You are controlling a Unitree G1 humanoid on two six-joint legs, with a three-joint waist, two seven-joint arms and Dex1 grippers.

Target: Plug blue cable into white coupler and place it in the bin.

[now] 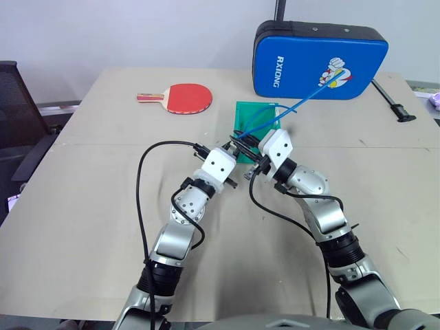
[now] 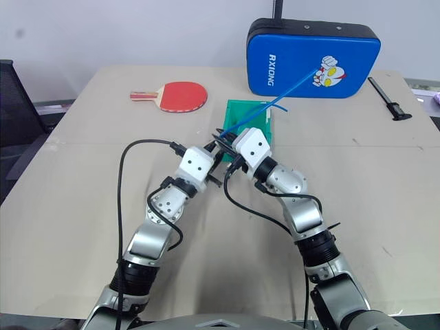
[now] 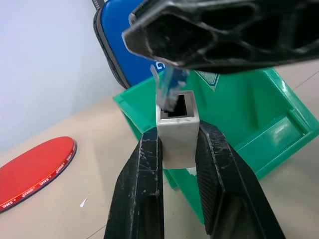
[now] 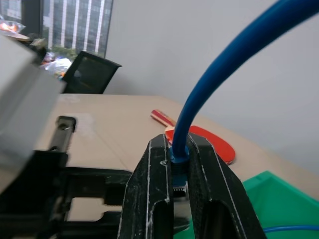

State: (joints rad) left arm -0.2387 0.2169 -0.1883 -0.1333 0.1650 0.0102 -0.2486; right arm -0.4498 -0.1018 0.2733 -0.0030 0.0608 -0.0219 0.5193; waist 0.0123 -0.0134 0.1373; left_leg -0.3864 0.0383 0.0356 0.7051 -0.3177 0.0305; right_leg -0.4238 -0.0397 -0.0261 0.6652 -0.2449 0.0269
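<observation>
L fingers [image 3: 144,199] nearest the lens in L wrist view: clamped on the white coupler [image 3: 178,130], socket opening facing up, just in front of the bin [image 3: 259,119]. Clear plug tip of the blue cable [image 3: 169,89] sits at the socket's rim, tilted; whether it's partly entered can't be told. R fingers [image 4: 204,184] pinched tight on the cable just behind the plug; cable arcs away up and right in R wrist view.

Head view: both grippers meet at frame centre, L gripper [image 1: 237,152] and R gripper [image 1: 253,155] tip to tip, over the near edge of the green bin. Cable's free length runs toward upper right, across the blue padded case [image 1: 320,60]. Red paddle [image 1: 180,97] lies upper left of centre on the worktop [image 1: 82,206], well apart from the bin. Black caliper-like tool [image 1: 395,103] at far right.
</observation>
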